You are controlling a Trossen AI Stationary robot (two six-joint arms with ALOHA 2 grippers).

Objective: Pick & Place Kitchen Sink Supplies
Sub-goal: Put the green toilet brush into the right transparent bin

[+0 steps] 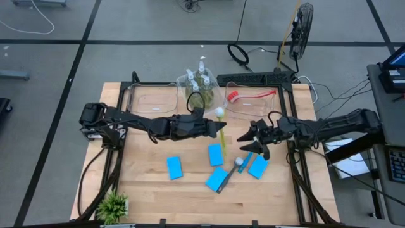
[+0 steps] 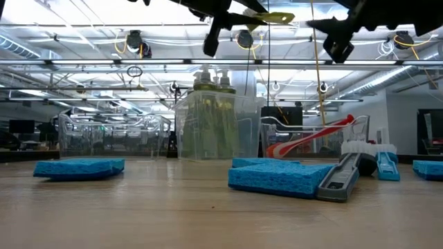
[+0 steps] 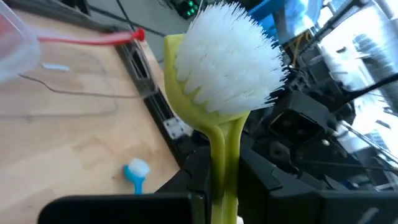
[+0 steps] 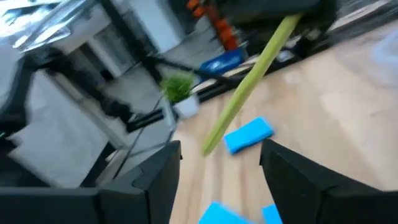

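A yellow-green dish brush (image 1: 221,130) with a white bristle head (image 3: 230,56) hangs above the table's middle, with my left gripper (image 1: 212,126) shut on it. My right gripper (image 1: 247,142) stands open just to the right of the brush's handle end, touching nothing; its wrist view shows the handle (image 4: 249,81) ahead of the fingers. On the table lie several light-blue sponges (image 1: 174,167) and a blue brush (image 1: 231,174), beside a grey brush which leans on one sponge (image 1: 216,179). Pump bottles (image 1: 199,85) stand in the middle clear tub. A red brush (image 1: 253,96) lies in the right tub. My left gripper pinches the yellow-green brush's handle (image 3: 224,162) between its two fingers, just below the bristle head. The fingers come about level from the table's left and lie across the handle. The brush is lifted clear, with its head toward the far edge and its handle end (image 1: 223,149) toward the near edge.
Three clear tubs (image 1: 152,101) stand along the far edge. A small green potted plant (image 1: 114,206) sits at the near left corner. Bare wood lies at the near left, between the plant and the sponges.
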